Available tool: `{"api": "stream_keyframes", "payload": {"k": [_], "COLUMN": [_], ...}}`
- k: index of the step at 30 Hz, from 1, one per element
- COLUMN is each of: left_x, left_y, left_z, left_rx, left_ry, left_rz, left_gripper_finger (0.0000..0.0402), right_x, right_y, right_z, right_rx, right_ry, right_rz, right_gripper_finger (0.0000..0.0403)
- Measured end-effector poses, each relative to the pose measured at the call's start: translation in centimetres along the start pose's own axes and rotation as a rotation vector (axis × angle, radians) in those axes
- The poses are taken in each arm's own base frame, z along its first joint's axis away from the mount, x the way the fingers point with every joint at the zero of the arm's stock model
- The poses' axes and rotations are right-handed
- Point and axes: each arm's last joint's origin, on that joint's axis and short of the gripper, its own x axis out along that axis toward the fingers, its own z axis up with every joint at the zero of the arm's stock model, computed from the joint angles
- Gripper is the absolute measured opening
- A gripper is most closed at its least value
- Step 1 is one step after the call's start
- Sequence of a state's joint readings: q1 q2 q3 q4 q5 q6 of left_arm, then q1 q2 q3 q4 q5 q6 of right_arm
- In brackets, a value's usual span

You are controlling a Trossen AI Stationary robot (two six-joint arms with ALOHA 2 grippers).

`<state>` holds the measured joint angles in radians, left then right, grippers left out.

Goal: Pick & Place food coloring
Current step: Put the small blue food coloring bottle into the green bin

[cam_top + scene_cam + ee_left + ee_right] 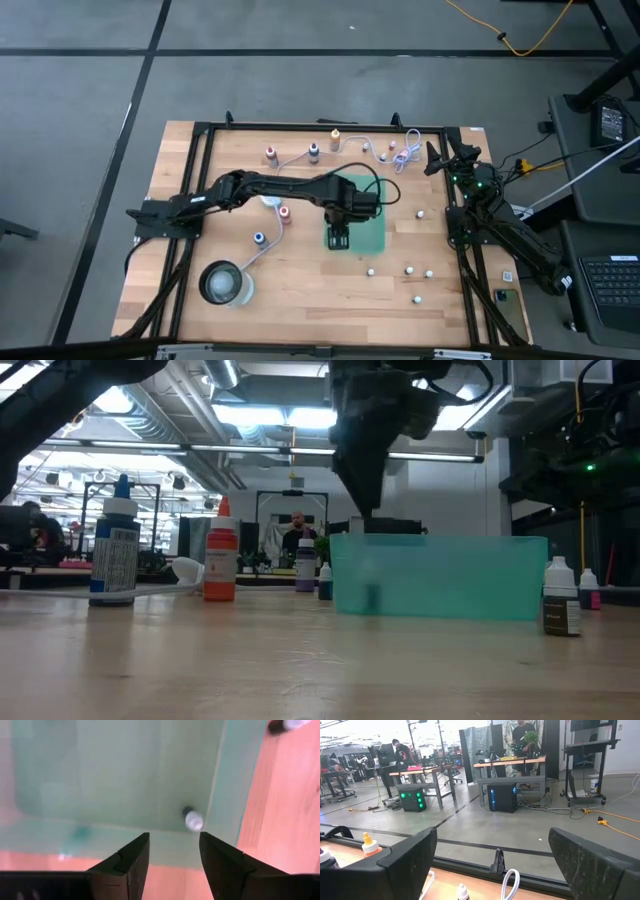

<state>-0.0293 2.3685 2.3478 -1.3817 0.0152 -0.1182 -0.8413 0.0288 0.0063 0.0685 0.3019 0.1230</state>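
Note:
A teal bin (362,228) stands at the table's middle. My left gripper (174,837) hangs open above the bin's near end, pointing down, with nothing between its fingers; the high view shows it there too (338,239). Below it, one small white-capped food coloring bottle (192,819) stands on the bin's floor. More bottles stand on the wood: red (285,213), blue (259,238), and a far row (313,151). Several white-capped ones (408,269) stand near the right front. My right gripper (492,865) waits open at the table's far right (433,158).
A round clear glass container (225,283) sits at the near left, with a white cable (262,246) running from it. Another white cable (385,150) loops along the far edge. Black frame rails (190,200) border the table. Bare wood lies in front of the bin.

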Motion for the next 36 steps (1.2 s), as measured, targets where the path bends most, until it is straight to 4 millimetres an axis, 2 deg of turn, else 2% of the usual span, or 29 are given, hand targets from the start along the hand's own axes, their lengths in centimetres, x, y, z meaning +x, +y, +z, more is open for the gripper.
{"api": "stream_keyframes", "payload": {"k": [7,15,22,26,31,36], "left_x": [-2.1,-3.9,-5.3,-6.0,-6.9,-6.5], "left_y": [2.0,5.2,7.7,8.3,8.6,8.6], "left_z": [-1.0,-1.2,-1.9,-3.1,-5.8,-8.6], "left_rx": [-0.017,0.039,0.054,0.078,0.099,0.103], "left_ry": [0.035,0.013,-0.063,-0.126,-0.208,-0.314], "left_rz": [0.113,0.136,-0.018,-0.028,-0.014,-0.003], "left_gripper_finger": [0.019,0.0262,0.0285,0.0281,0.0279,0.0279], "right_x": [0.0,0.0,0.0,0.0,0.0,0.0], "right_y": [0.0,0.0,0.0,0.0,0.0,0.0], "right_z": [0.0,0.0,0.0,0.0,0.0,0.0], "right_rx": [0.0,0.0,0.0,0.0,-0.001,0.0], "right_ry": [0.0,0.0,0.001,0.003,0.003,0.003], "right_rz": [0.0,0.0,0.006,0.008,0.008,0.008], "right_gripper_finger": [0.0384,0.0384,0.0384,0.0384,0.0384,0.0384]}}
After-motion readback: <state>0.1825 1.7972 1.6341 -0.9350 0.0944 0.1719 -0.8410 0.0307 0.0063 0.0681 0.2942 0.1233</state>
